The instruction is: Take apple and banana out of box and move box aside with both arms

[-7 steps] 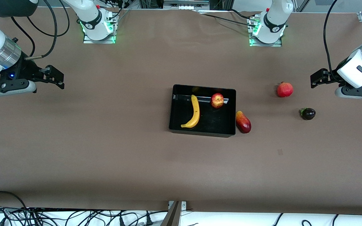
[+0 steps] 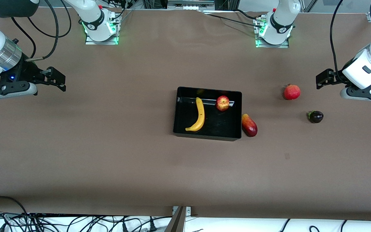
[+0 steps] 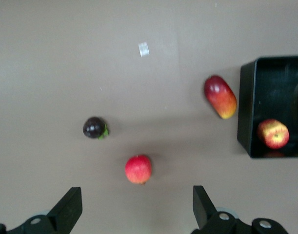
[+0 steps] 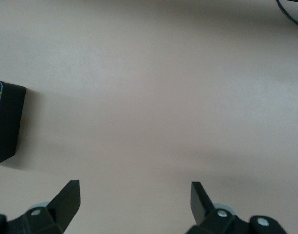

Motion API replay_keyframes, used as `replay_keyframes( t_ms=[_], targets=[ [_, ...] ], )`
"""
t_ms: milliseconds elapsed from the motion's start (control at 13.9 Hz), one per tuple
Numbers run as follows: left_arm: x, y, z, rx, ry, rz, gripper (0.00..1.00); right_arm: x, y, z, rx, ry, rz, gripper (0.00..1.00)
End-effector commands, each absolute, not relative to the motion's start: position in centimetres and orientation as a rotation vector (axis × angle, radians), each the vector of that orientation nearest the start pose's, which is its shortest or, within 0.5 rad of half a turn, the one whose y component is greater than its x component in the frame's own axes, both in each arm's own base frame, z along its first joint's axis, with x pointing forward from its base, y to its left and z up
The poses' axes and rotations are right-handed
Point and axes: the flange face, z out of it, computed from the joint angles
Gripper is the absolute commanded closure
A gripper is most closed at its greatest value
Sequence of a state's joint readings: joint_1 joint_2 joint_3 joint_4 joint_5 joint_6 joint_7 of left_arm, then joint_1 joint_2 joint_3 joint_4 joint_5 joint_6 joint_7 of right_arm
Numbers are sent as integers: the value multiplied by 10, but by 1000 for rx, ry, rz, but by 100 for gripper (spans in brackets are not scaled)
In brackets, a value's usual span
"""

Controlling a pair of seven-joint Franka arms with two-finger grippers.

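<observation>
The black box (image 2: 206, 133) sits mid-table. The yellow banana (image 2: 199, 115) and the red-and-yellow apple (image 2: 222, 103) lie inside it. In the left wrist view the box (image 3: 245, 117) and the apple (image 3: 273, 133) show at one edge. In the right wrist view only a corner of the box (image 4: 7, 124) shows. My left gripper (image 2: 320, 80) is open and empty, up over the table at the left arm's end. My right gripper (image 2: 56, 80) is open and empty, up over bare table at the right arm's end.
A red-orange mango (image 2: 249, 125) lies against the box's wall on the left arm's side. A red pomegranate (image 2: 291, 91) and a dark purple fruit (image 2: 315, 116) lie toward the left arm's end. All three show in the left wrist view: mango (image 3: 220, 96), pomegranate (image 3: 138, 169), dark fruit (image 3: 94, 127).
My left gripper has barely moved. The right arm and the fruits have not moved.
</observation>
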State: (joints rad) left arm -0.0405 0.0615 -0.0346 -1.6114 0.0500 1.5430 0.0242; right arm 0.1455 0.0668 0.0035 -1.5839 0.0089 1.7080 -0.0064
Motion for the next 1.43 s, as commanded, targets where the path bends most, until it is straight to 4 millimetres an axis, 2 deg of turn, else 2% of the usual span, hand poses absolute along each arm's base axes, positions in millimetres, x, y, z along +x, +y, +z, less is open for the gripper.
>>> replay_keyframes(
  t_ms=[0, 143, 287, 358, 430, 645, 789, 932, 1075, 1219, 1362],
  targets=[
    [557, -70, 551, -3103, 244, 414, 0, 579, 86, 596, -3133, -242, -87, 0],
    [556, -96, 510, -3056, 312, 639, 0, 579, 86, 596, -3133, -242, -87, 0],
    [571, -125, 467, -3049, 348, 689, 0, 579, 84, 596, -3133, -234, -87, 0],
    [575, -147, 457, -3059, 372, 650, 0, 579, 84, 595, -3135, -237, -83, 0],
    [578, -161, 452, -3068, 322, 598, 0, 580, 81, 595, -3139, -231, -83, 0],
    [582, -224, 416, -3071, 202, 515, 0, 583, 79, 592, -3142, -224, -86, 0],
    [579, -260, 395, -3069, 54, 464, 0, 582, 78, 590, -3149, -240, -67, 0],
    [573, -296, 373, -3071, -6, 416, 0, 583, 78, 587, -3146, -220, -57, 0],
    [569, -319, 349, -3064, -70, 406, 0, 583, 78, 586, -3146, -220, -52, 0],
    [561, -329, 320, -3038, -25, 371, 0, 583, 79, 586, -3146, -225, -55, 0],
    [544, -336, 288, -3029, -3, 333, 0, 583, 81, 586, -3145, -230, -55, 0]
  ],
)
